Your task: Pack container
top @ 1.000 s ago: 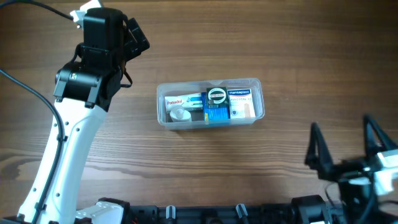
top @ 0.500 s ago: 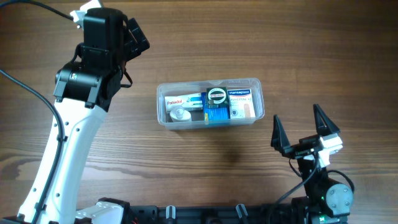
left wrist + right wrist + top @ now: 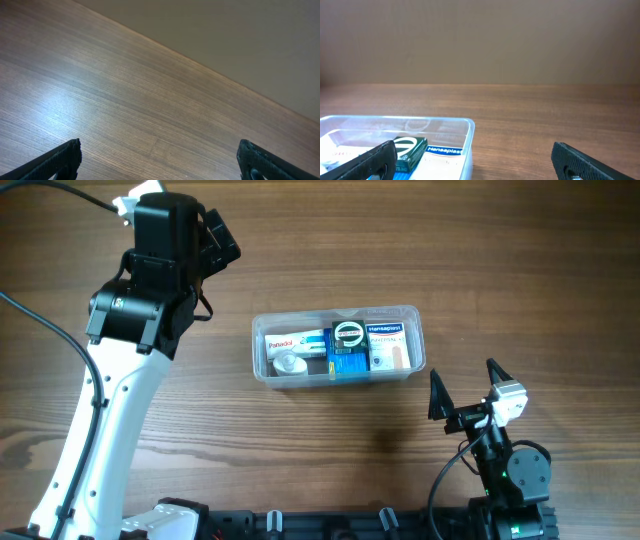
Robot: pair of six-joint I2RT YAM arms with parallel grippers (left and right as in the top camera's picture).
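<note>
here, near the middle of the desk [image 3: 400, 240], sits the container [image 3: 300, 316], a clear tub with rounded corners, its long sides running left to right in the overhead view. inside it, from its left end to its right, lie a panadol box [image 3: 292, 340] with a white round piece [image 3: 291, 364] just in front of it, a blue box [image 3: 347, 364] with a dark green box [image 3: 349, 333] bearing a white oval mark on top of it, and a hansaplast box [image 3: 388, 345] at the right end. the boxes touch one another and leave some empty space in the tub.

the right end effector [image 3: 463, 372] is below and to the right of the container, near its right corner but apart from it, fingers spread wide and holding nothing. its wrist view looks across the tub's rim at the green and hansaplast boxes.

the left end effector [image 3: 159, 146] is well apart, up at the far left of the desk, fingers also spread wide and empty over bare wood.
</note>
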